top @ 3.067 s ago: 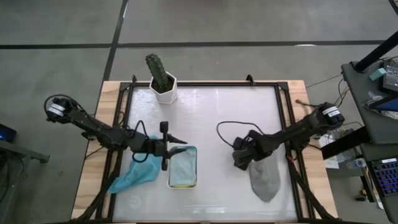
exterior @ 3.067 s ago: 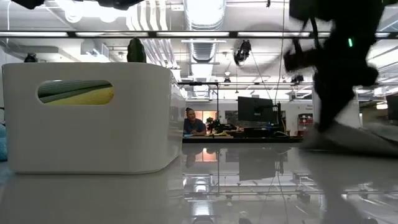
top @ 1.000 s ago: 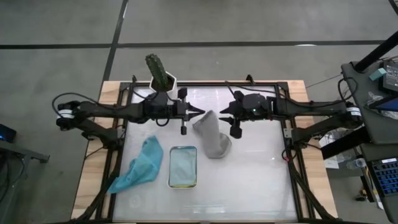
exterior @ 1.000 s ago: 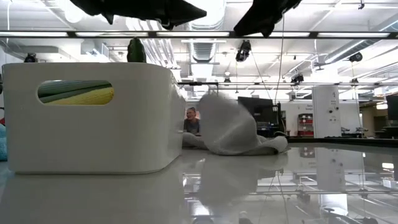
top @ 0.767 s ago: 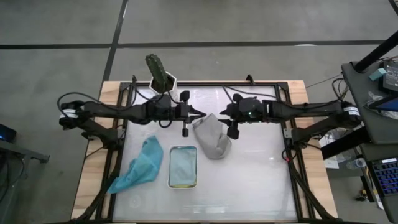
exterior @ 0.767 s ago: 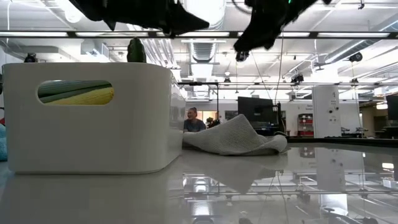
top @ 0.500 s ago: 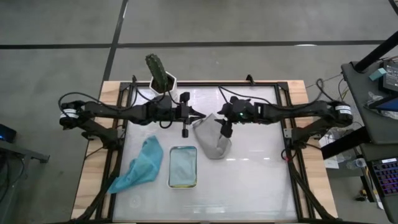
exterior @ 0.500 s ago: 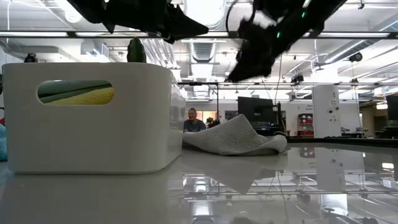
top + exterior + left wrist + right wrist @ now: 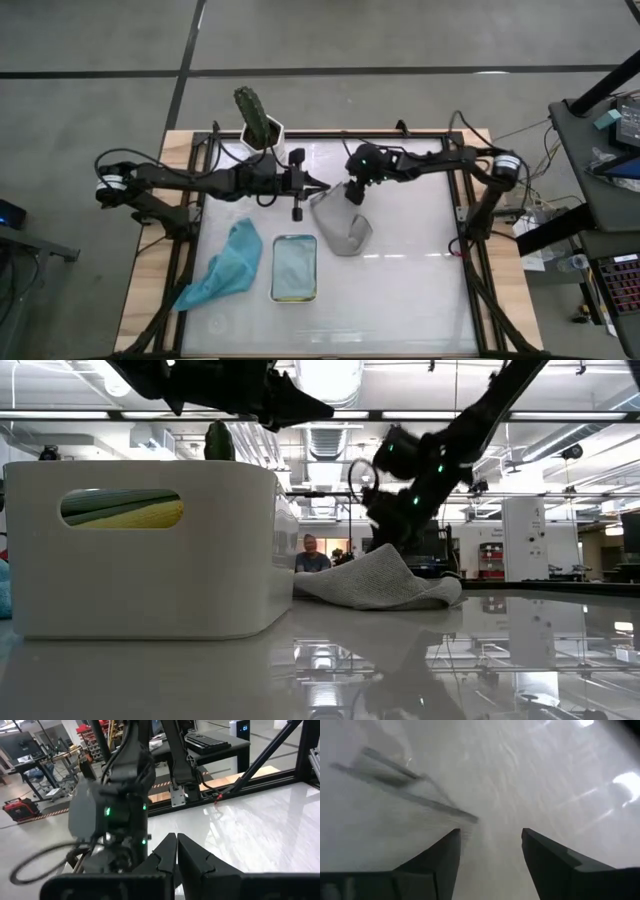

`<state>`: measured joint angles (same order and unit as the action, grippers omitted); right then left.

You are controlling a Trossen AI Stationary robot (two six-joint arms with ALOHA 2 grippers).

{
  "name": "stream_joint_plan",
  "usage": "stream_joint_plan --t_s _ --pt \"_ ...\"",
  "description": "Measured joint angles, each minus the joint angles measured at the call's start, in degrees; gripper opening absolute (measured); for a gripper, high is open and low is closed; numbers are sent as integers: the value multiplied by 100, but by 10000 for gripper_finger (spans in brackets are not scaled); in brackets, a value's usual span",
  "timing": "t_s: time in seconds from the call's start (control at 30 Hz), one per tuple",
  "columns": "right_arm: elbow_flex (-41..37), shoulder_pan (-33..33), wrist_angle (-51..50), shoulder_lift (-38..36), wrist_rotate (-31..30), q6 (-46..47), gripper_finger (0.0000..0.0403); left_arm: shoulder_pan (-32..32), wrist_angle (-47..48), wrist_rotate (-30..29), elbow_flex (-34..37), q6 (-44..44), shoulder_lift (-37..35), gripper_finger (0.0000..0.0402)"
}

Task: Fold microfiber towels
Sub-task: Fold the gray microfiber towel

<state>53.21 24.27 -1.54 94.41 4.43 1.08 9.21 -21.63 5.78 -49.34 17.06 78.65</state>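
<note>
My right gripper hangs fingers spread just over the far edge of the grey towel, which lies rumpled mid-table. My left gripper hovers beside it, fingers pressed together, holding nothing. The teal towel lies crumpled near the left edge. The white tray sits between the two towels, with folded cloths inside; yellow and green show through its handle slot. A potted cactus stands at the far edge. No readable writing on the table.
</note>
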Motion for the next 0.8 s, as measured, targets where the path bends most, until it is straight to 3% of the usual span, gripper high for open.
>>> stream_joint_plan --t_s 0.13,0.2,0.4,0.43,0.8 --pt "99 132 73 405 749 135 191 33 -7 -18 0 3 0 0" --pt "100 136 165 546 816 131 169 49 -15 -20 2 4 0 0" --pt "92 116 398 621 811 72 31 58 -20 -194 4 17 2 0" --pt "82 111 392 571 811 57 22 59 -20 -243 4 17 2 0" --pt "-26 -47 219 -1085 750 -423 9 84 -42 -391 11 483 7 0"
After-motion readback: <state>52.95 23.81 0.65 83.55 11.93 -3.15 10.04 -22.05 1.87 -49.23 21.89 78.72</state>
